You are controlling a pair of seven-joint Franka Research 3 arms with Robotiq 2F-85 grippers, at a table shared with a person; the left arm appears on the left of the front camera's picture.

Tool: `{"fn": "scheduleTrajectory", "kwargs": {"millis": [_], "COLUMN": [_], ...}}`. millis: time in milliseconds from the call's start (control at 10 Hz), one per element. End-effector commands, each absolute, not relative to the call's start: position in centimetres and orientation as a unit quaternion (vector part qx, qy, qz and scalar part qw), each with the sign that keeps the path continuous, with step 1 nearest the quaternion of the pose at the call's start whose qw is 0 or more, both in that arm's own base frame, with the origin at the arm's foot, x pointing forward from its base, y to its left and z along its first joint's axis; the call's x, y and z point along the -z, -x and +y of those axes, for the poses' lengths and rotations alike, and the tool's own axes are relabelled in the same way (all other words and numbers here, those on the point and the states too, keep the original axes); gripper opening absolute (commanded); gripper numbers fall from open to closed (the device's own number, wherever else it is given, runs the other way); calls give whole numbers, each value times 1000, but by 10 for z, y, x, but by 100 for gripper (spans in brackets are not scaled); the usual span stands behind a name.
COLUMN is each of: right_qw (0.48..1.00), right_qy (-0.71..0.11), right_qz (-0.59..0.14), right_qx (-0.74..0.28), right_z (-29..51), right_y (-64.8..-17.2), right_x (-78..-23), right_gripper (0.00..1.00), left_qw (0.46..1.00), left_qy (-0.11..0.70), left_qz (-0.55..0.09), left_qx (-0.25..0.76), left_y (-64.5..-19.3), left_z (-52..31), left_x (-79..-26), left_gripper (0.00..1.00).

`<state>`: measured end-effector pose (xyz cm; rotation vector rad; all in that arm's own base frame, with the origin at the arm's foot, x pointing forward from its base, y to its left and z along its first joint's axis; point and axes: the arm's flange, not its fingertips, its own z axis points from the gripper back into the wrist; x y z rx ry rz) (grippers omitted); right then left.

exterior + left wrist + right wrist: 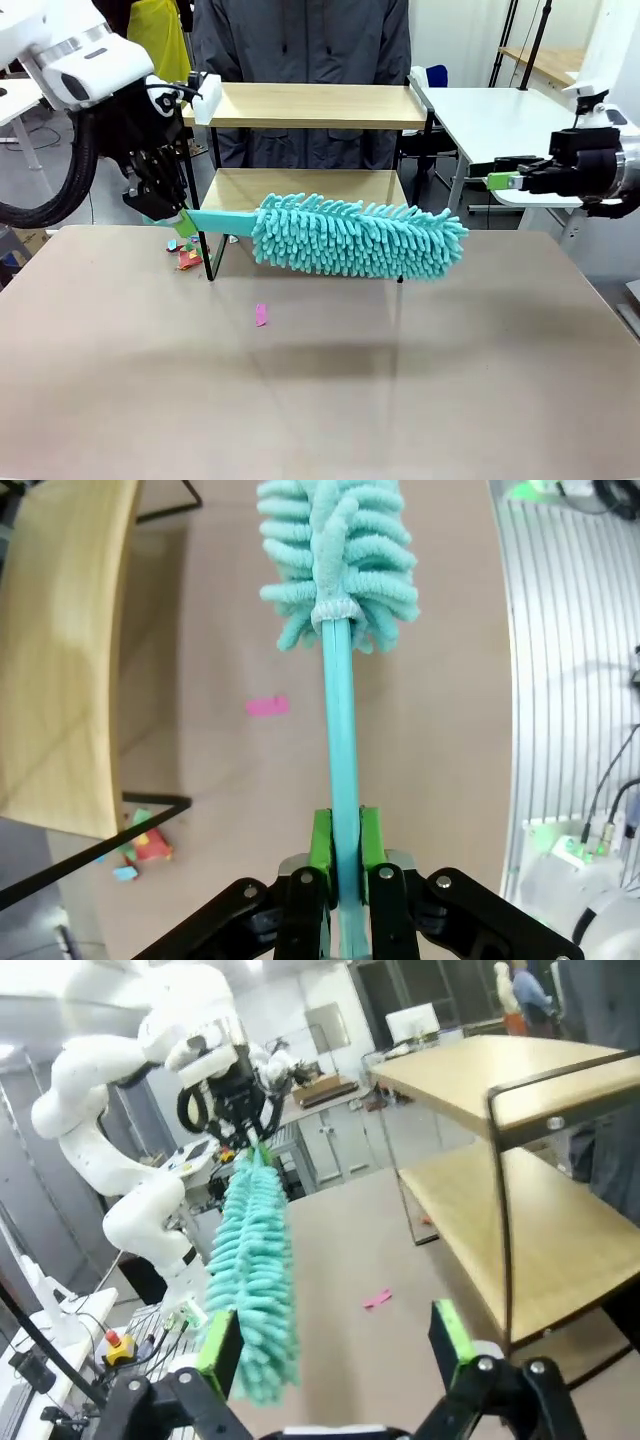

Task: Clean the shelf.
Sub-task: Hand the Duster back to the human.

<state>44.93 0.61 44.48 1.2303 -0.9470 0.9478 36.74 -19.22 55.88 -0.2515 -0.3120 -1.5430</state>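
Shelf [300, 187] boards look swept; scraps [187, 252] remain on the table [320, 400].
Your left claw [340, 845] clamps the teal duster [355, 237]; right claw [335, 1345] stands apart, empty.

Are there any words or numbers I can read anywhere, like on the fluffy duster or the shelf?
No readable text anywhere.
Duster: no words or label showing.
Shelf: plain wooden boards, no print.
Pink scrap on the table: too small to tell if anything is written on it.
Colourful scraps by the shelf's foot: too small to read.
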Motion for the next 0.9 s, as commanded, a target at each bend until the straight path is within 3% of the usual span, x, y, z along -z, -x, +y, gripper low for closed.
{"fn": "scheduleTrajectory", "kwargs": {"millis": [0,200,300,500,800], "right_qw": [613,615,625,581,572], "right_qy": [-531,-534,-484,-467,-477], "right_qz": [-401,-411,-441,-481,-490], "right_qx": [-426,-409,-425,-461,-453], "right_z": [13,3,1,5,20], "right_y": [-445,-450,-428,-405,-388], "right_x": [-448,-444,-422,-391,-360], "right_gripper": [100,100,100,100,100], "left_qw": [705,705,705,705,705], "left_qy": [110,110,110,110,110], "left_qz": [-137,-137,-137,-137,-137], "left_qx": [688,688,688,688,688], "left_y": [-370,-370,-370,-370,-370], "left_z": [-191,-191,-191,-191,-191], "left_x": [-564,-564,-564,-564,-564], "left_gripper": [13,13,13,13,13]}}
